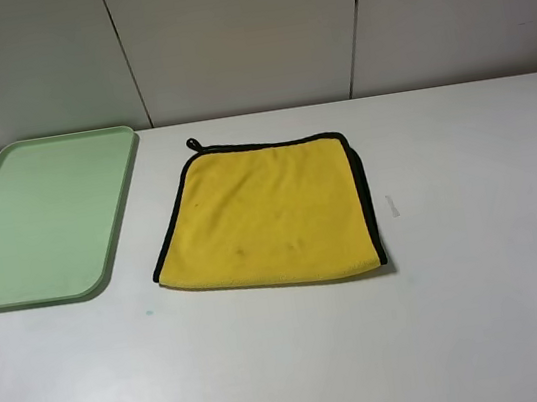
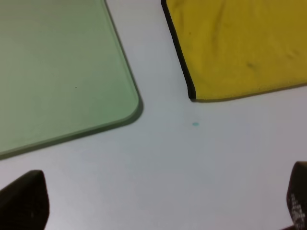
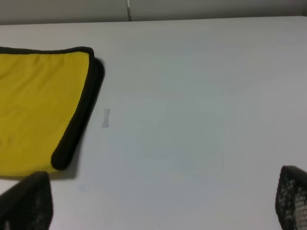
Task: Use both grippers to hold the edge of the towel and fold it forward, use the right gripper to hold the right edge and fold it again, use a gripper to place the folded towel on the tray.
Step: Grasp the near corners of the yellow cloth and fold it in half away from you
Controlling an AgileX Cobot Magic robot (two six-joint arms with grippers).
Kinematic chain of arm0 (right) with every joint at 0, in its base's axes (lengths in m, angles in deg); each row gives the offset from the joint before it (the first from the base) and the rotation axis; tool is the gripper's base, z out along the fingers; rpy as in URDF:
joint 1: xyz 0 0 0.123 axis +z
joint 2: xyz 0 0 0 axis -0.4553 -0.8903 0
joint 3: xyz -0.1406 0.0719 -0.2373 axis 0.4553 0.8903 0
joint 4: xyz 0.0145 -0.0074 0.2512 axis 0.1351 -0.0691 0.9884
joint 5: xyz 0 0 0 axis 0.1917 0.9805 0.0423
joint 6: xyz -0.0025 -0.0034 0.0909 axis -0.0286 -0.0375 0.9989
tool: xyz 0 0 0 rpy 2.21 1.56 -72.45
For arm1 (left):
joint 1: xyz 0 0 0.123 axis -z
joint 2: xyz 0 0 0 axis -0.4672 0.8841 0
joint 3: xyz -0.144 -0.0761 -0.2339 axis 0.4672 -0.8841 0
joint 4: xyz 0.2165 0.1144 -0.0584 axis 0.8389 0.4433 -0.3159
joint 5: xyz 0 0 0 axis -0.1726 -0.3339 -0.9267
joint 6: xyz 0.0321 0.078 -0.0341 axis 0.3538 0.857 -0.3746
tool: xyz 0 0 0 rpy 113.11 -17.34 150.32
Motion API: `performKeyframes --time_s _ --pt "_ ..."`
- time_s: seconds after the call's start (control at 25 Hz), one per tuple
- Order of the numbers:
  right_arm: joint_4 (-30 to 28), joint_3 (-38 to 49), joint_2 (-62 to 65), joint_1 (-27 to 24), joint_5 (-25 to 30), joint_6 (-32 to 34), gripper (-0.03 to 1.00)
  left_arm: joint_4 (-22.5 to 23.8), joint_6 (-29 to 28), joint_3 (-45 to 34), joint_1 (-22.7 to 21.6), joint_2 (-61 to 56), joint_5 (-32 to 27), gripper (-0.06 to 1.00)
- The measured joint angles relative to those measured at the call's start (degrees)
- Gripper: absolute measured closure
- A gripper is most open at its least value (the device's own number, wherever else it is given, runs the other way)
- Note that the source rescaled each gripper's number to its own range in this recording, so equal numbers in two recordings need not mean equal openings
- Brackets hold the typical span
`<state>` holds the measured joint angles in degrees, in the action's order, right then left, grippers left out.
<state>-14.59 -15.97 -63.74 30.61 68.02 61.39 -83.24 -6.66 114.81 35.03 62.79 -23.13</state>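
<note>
Two things lie on the white table (image 1: 480, 260): a yellow towel (image 1: 266, 216) near the middle and a pale green tray (image 1: 39, 220) to its left, well apart from it. The towel lies flat and roughly square. A black edge (image 1: 168, 228) runs along its left, far and right sides, and a small black loop (image 1: 192, 145) sticks out at the far left corner. On the right side the black border (image 1: 362, 197) shows as two bands, one just inside the other, so the cloth seems to lie in two layers there. The near side is plain yellow and rounded; it looks like a fold, though the view is too soft to be sure. The tray holds nothing and its near right corner (image 2: 132, 108) sits close to the towel's near left corner (image 2: 191, 93), with bare table between them.

The left gripper (image 2: 160, 201) hangs back off the near side, facing that gap and a tiny teal spot (image 2: 195, 124) on the table. Its black fingers (image 2: 24, 201) stand wide apart and grip nothing. The right gripper (image 3: 158, 201) hangs back off the near side too, well short of the towel's near right corner (image 3: 62, 158) and a small grey mark (image 3: 106, 118). Its jaws are also spread wide and hold nothing. Neither gripper shows in the high view.
</note>
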Motion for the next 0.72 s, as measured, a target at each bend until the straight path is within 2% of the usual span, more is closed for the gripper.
performKeyframes --time_s 0.72 --pt "0.00 0.00 0.00 0.00 0.00 0.00 -0.03 0.86 -0.95 0.06 0.00 0.00 0.30 -0.05"
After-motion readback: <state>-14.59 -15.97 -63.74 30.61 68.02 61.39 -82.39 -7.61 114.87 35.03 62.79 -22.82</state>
